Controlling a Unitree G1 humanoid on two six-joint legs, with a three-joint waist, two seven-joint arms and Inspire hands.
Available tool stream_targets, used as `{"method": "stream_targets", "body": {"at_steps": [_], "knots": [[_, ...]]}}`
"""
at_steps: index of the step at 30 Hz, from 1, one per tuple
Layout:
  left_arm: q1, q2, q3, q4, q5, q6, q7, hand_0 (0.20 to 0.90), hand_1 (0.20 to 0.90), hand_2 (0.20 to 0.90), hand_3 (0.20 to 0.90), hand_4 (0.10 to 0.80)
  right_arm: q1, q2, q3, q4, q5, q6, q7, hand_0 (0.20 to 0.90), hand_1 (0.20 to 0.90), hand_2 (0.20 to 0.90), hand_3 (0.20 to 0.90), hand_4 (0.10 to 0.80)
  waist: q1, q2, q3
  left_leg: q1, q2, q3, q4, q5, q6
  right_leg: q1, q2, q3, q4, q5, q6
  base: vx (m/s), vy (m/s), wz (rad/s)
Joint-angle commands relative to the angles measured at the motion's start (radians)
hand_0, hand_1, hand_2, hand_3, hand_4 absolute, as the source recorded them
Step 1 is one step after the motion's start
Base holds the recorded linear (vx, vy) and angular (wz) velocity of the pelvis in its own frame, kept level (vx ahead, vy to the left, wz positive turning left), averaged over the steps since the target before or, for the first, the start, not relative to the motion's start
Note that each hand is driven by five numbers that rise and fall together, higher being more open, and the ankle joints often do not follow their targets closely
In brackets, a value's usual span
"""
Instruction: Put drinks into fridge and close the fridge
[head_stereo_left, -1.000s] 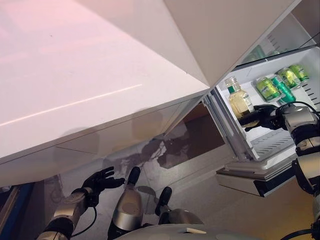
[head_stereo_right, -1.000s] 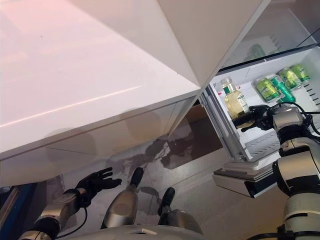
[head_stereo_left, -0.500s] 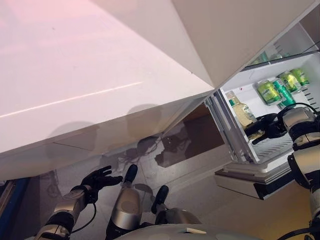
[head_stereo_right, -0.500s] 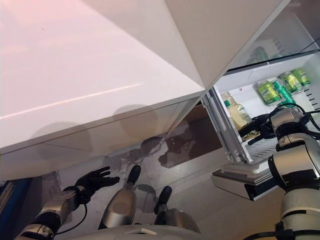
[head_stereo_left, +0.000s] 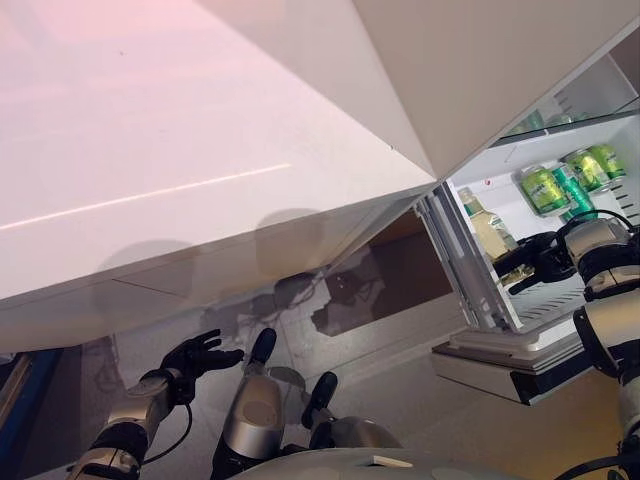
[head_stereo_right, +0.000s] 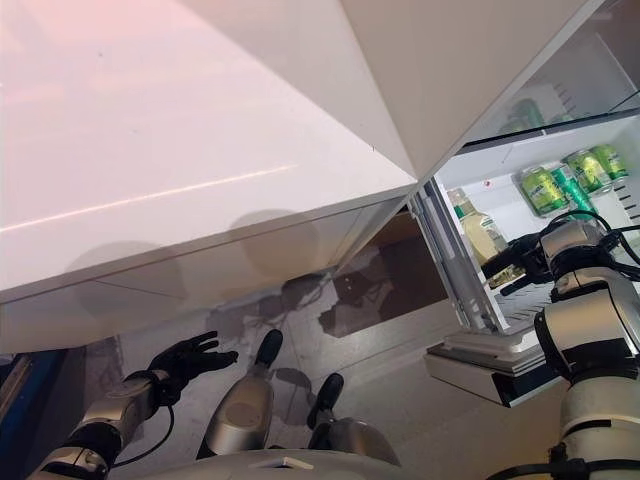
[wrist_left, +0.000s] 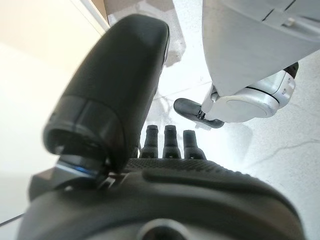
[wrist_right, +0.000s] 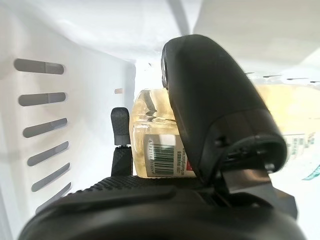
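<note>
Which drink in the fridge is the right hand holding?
The pale yellow bottle near the fridge's open front; the right hand is curled round it. The green cans sit farther back, untouched.

label on bottle (wrist_right: 162, 152) | barcode and small print seen, digits not legible | green cans (head_stereo_left: 545, 188) | print present, not legible | no other text seen

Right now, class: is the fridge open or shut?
Open. The fridge shows its white inside, where green cans lie and the right hand holds a bottle.
</note>
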Motion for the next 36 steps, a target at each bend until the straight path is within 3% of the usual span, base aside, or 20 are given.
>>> {"method": "stream_targets", "body": {"at_steps": [1,3,4,5,6,8,24,33,36], "knots": [[0.015,0.027,-0.03,-0.004,-0.024,-0.007,0.009,0.9,0.9,0.9,0.9,0.8,-0.04,-0.019,0.024,-0.002,-0.001,0.007,-0.001,0.493,0.493,0.493,0.425,0.325,0.006,0.017,-0.034,-0.037,-0.041,-0.01,0.046,-0.08,0.05,-0.095,0.02,0.029,0.06,0.078,0.025,0.0,0.0,0.0],[0.008,0.025,-0.031,0.001,-0.025,0.0,0.014,0.9,0.9,0.9,0.9,0.8,-0.034,-0.014,0.016,0.0,-0.01,0.004,-0.001,0.568,0.568,0.568,0.513,0.413,0.004,0.018,-0.037,-0.036,-0.042,-0.01,0.047,-0.08,0.05,-0.095,0.02,0.031,0.059,0.079,0.027,0.0,0.0,0.0],[0.004,0.023,-0.031,0.003,-0.026,0.002,0.016,0.9,0.9,0.9,0.9,0.8,-0.034,-0.012,0.015,0.003,-0.011,0.004,-0.004,0.646,0.646,0.646,0.604,0.504,0.003,0.019,-0.037,-0.036,-0.042,-0.009,0.047,-0.08,0.051,-0.096,0.02,0.032,0.06,0.08,0.027,0.0,0.0,0.0],[0.0,0.023,-0.031,0.004,-0.027,0.004,0.019,0.9,0.9,0.9,0.9,0.8,-0.035,-0.01,0.014,0.004,-0.013,0.003,-0.003,0.764,0.764,0.764,0.741,0.641,0.002,0.02,-0.037,-0.035,-0.042,-0.009,0.048,-0.081,0.051,-0.097,0.019,0.033,0.061,0.08,0.027,0.0,0.0,0.0],[0.0,0.023,-0.031,0.004,-0.027,0.004,0.019,0.9,0.9,0.9,0.9,0.8,-0.035,-0.01,0.014,0.004,-0.014,0.004,-0.003,0.785,0.785,0.785,0.765,0.665,0.002,0.02,-0.037,-0.035,-0.042,-0.008,0.048,-0.081,0.051,-0.097,0.019,0.033,0.061,0.08,0.027,0.0,0.0,0.0],[-0.008,0.019,-0.034,0.006,-0.03,0.012,0.028,0.9,0.9,0.9,0.9,0.8,-0.029,-0.005,0.008,0.004,-0.01,0.002,-0.02,0.9,0.9,0.9,0.9,0.8,-0.001,0.022,-0.036,-0.035,-0.043,-0.009,0.05,-0.081,0.053,-0.098,0.019,0.036,0.063,0.081,0.027,0.0,0.0,0.0],[-0.057,0.008,-0.045,0.037,-0.054,0.02,0.046,0.9,0.9,0.9,0.9,0.8,-0.044,-0.003,0.002,-0.001,0.038,-0.008,-0.137,0.9,0.9,0.9,0.9,0.8,-0.019,0.038,-0.031,-0.046,-0.049,-0.004,0.057,-0.081,0.056,-0.114,0.014,0.044,0.07,0.085,0.03,0.0,0.0,0.0],[-0.062,0.009,-0.042,0.062,-0.063,0.035,0.027,0.9,0.9,0.9,0.9,0.8,-0.064,-0.041,-0.021,-0.027,0.139,-0.042,-0.326,0.9,0.9,0.9,0.9,0.8,-0.037,0.051,-0.048,-0.03,-0.048,0.004,0.053,-0.085,0.057,-0.106,0.011,0.049,0.072,0.08,0.029,0.005,0.015,0.0],[-0.056,0.005,-0.046,0.087,-0.065,0.035,0.009,0.9,0.9,0.9,0.9,0.8,-0.072,-0.08,-0.045,-0.056,0.205,-0.098,-0.408,0.9,0.9,0.9,0.9,0.8,-0.053,0.061,-0.066,-0.019,-0.05,0.008,0.047,-0.089,0.059,-0.102,0.008,0.053,0.07,0.076,0.029,0.011,0.077,0.0]]}}
